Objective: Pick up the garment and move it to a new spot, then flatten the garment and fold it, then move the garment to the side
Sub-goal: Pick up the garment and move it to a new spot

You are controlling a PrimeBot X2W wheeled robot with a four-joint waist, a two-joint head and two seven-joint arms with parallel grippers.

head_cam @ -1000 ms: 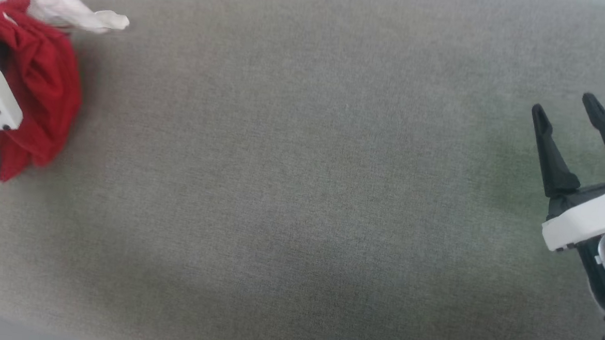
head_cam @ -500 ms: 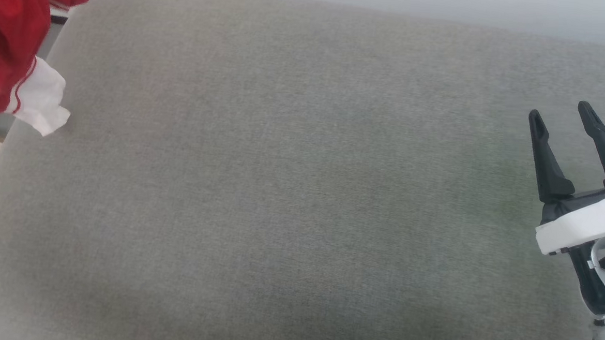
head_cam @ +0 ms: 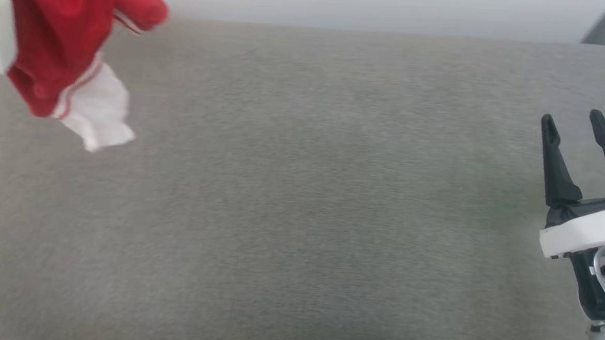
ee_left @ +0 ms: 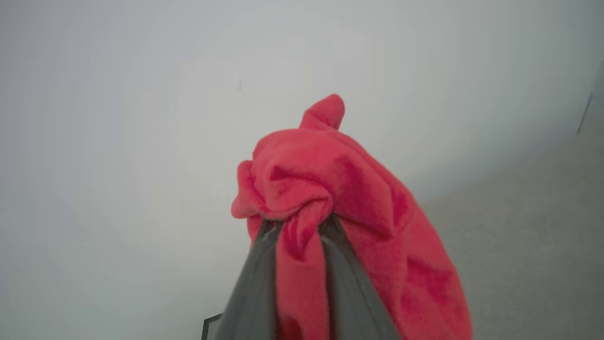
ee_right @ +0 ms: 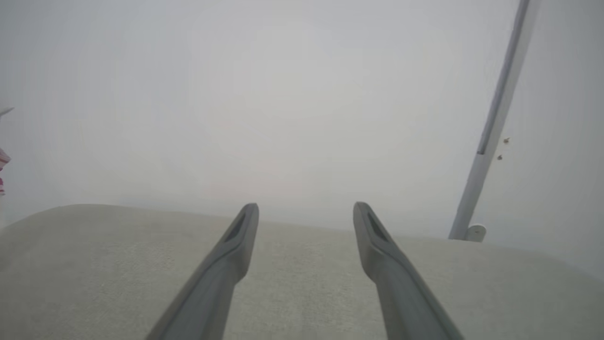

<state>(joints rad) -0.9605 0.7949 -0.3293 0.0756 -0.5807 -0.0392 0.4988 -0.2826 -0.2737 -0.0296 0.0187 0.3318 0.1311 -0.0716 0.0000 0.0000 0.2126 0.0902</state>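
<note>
The left jaws are clenched on a soft bright-red short-sleeved shirt with white sleeves (ee_left: 358, 189). A bunch of its red cloth is wedged between the two dark fingers (ee_left: 252, 288) and bulges out past their tips. The rest of the shirt hangs from those jaws, one white sleeve (head_cam: 98, 115) lowest, over the grey-green cloth-covered surface (head_cam: 301, 201). The right jaws are released and spread wide above the same surface, with nothing between their dark fingers (ee_right: 222, 274). The shirt is well apart from them, far to their left. A pale slanted pole (ee_right: 495, 123) stands beyond them, to their right.
</note>
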